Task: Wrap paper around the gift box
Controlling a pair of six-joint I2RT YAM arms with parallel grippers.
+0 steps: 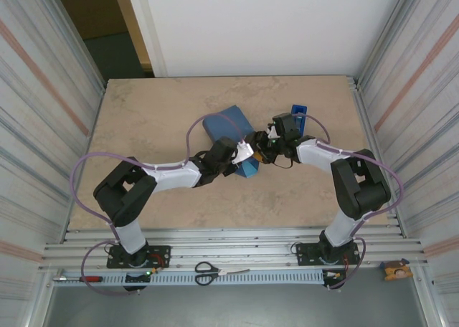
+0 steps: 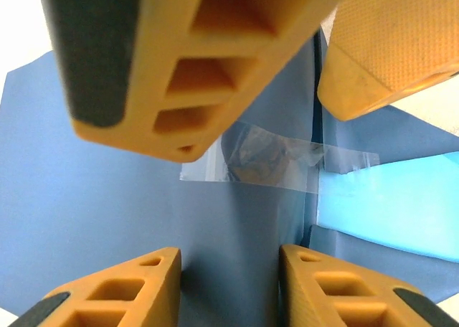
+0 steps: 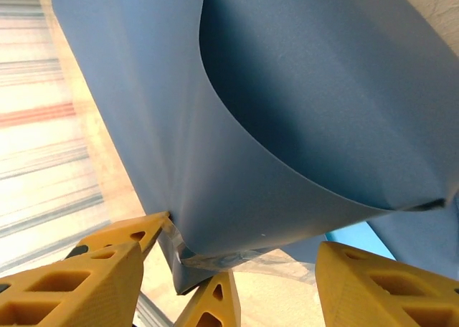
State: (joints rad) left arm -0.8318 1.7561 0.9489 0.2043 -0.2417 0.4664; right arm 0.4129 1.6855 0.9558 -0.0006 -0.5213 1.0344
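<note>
The paper (image 1: 226, 124) is folded into a slate-blue parcel at the table's middle, resting on the surface, and the gift box is hidden inside it. My left gripper (image 1: 240, 156) is shut on the parcel. In its wrist view the fingers (image 2: 115, 291) flank a flat paper panel (image 2: 107, 191), with a clear tape strip (image 2: 276, 162) across the seam and a light blue face (image 2: 394, 205) to the right. My right gripper (image 1: 262, 145) stands open at the parcel's right end, the paper's curled edge (image 3: 287, 126) and the tape (image 3: 287, 259) just beyond its fingertips (image 3: 387, 284).
A blue tape dispenser (image 1: 297, 113) stands just behind the right gripper. Scissors (image 1: 206, 272) and a red-handled tool (image 1: 87, 278) lie on the rail by the arm bases. Corrugated walls close both sides of the table (image 1: 158, 119).
</note>
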